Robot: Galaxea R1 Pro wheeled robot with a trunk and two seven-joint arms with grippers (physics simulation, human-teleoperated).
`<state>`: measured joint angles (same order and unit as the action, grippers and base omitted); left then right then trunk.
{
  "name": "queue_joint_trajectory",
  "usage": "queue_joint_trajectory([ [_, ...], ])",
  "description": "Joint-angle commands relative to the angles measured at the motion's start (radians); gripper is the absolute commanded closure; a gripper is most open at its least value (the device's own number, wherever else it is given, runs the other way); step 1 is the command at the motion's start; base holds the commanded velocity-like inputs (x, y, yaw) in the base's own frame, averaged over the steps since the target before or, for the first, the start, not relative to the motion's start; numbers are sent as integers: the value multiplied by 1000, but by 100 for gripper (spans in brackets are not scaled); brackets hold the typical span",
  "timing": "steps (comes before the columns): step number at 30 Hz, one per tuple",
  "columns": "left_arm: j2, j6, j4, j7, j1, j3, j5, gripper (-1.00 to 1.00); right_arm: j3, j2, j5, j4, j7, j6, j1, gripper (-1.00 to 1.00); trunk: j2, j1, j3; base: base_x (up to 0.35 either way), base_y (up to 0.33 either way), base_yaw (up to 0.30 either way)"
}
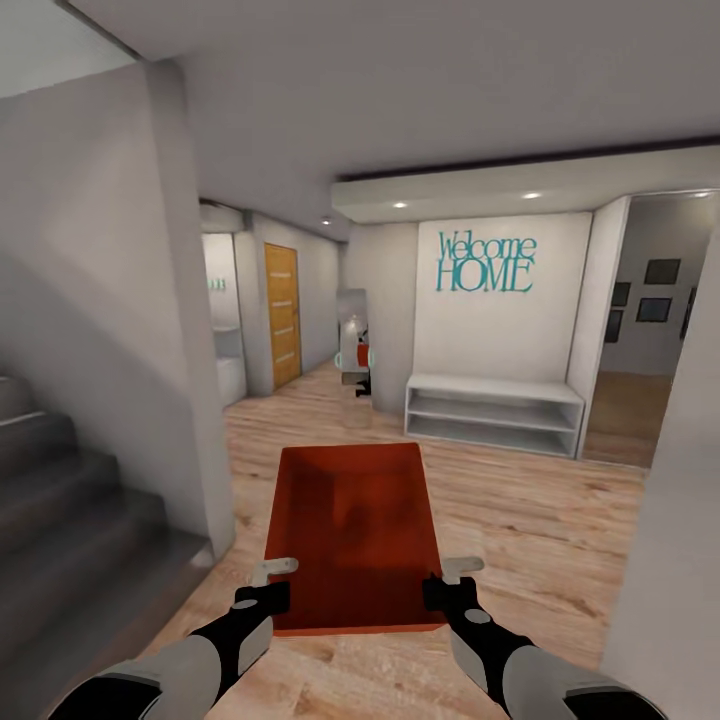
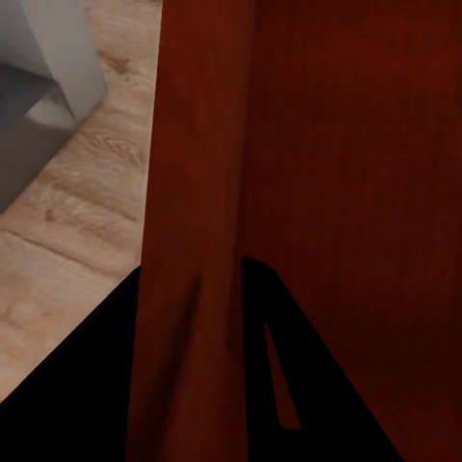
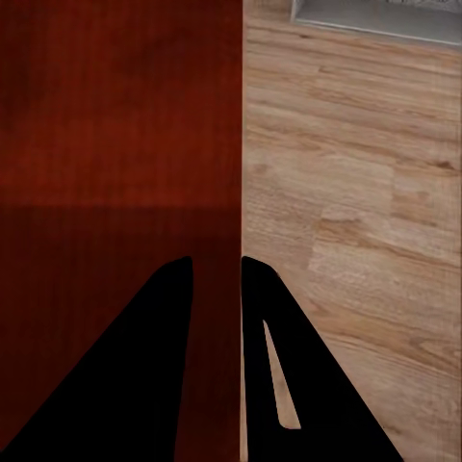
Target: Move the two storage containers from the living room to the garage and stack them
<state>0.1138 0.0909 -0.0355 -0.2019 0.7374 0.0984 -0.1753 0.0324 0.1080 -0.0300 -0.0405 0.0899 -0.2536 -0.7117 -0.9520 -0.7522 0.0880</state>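
Wood-plank hallway floor (image 1: 520, 520) is being crossed. One storage container (image 1: 352, 530) is carried, its side walls clamped by left gripper (image 1: 272, 572) and right gripper (image 1: 452, 572) jaws, probably so it stays level.

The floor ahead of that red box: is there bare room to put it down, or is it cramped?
Bare wood floor lies open between the red box and the white shelf bench, stretching toward the wooden door. It is tighter on the left, where the stairs and the wall beside them close in. Left hand and right hand each clamp a box wall.
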Motion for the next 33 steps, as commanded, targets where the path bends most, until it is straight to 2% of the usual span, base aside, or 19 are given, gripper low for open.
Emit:
queue_joint_trajectory([
  [1,-14,3,3,-5,0,-43,-16,100,-49,-1,-10,-2,7,-27,-2,100,-1,-1,2,324,0,0],
  [33,-14,3,3,-5,0,-43,-16,100,-49,-1,-11,-2,7,-27,-2,100,-1,-1,2,324,0,0],
])
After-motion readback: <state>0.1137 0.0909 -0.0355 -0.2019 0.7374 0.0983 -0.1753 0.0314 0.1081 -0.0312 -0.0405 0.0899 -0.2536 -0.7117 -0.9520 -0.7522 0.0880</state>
